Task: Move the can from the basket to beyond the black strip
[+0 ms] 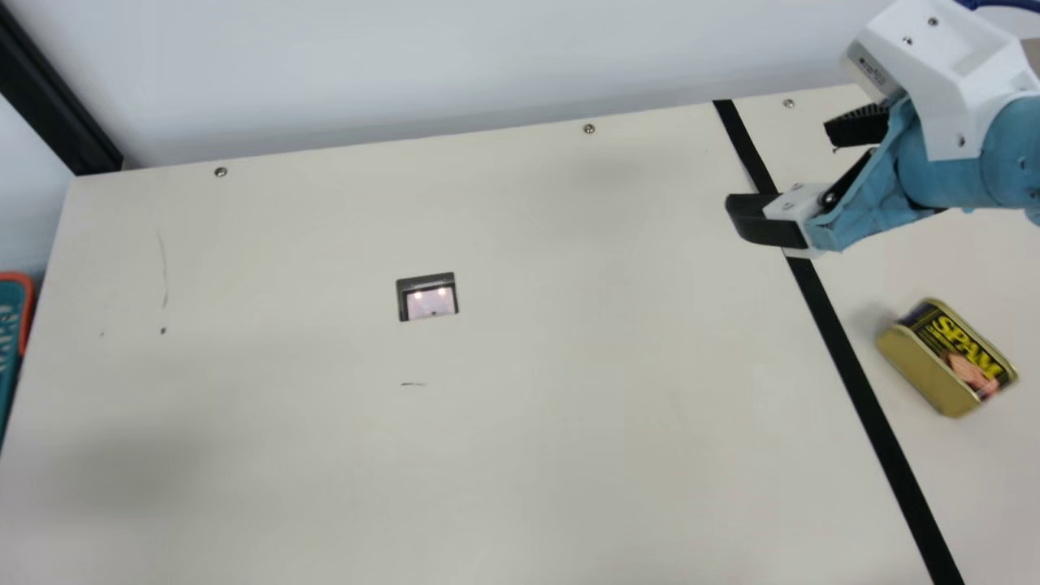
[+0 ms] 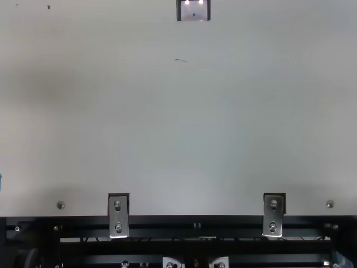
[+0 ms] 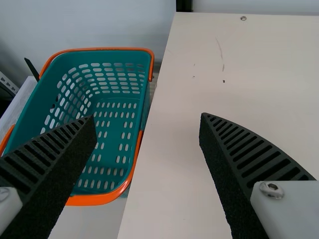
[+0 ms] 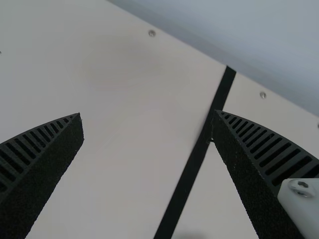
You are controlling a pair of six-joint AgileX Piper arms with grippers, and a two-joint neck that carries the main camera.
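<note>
The gold can (image 1: pixel 946 357) with a dark label lies on the table to the right of the black strip (image 1: pixel 853 382). My right gripper (image 1: pixel 800 175) is held over the strip's far part, farther back than the can and apart from it. In the right wrist view the fingers of my right gripper (image 4: pixel 147 117) stand wide open with nothing between them, the black strip (image 4: pixel 192 164) below. The teal basket (image 3: pixel 112 124) with its orange rim holds no can in the part that shows. My left gripper (image 3: pixel 148 119) is open and empty by the basket's side.
The basket stands against the table's left edge (image 1: pixel 61 236). A small dark-framed inset (image 1: pixel 428 297) sits in the middle of the tabletop. Screws dot the far edge, with a pale wall behind. Metal brackets (image 2: pixel 118 215) hold the table's near edge.
</note>
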